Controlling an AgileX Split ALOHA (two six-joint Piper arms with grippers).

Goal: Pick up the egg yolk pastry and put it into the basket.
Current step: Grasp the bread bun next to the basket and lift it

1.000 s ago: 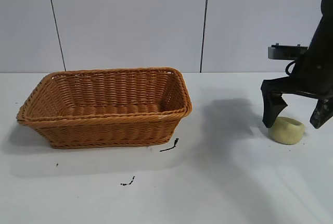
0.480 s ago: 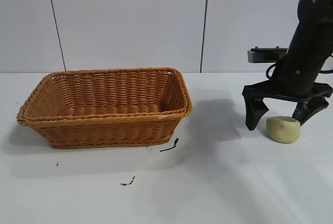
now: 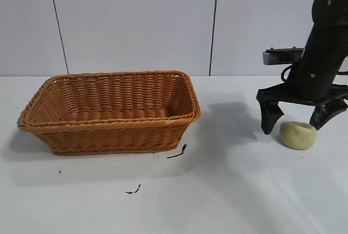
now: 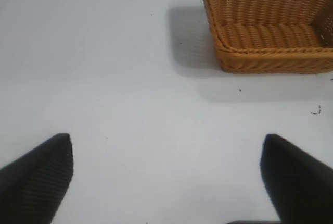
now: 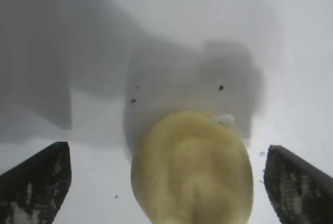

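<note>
The egg yolk pastry [image 3: 297,135], a pale yellow-green lump, lies on the white table at the right. In the right wrist view [image 5: 191,172] it sits between the fingers. My right gripper [image 3: 292,128] is open and low over the table, one finger on each side of the pastry, with gaps on both sides in the right wrist view [image 5: 165,153]. The orange-brown wicker basket [image 3: 114,136] stands at the left and has nothing in it. My left gripper [image 4: 166,140] is open and empty over bare table, far from the basket [image 4: 270,60], and is out of the exterior view.
Small black scraps lie on the table in front of the basket [image 3: 176,152] and nearer the front edge [image 3: 134,190]. A white panelled wall stands behind the table.
My right gripper has shifted left, from one finger against the pastry to both fingers straddling it. The pastry has barely moved, and its dent still shows on top.
</note>
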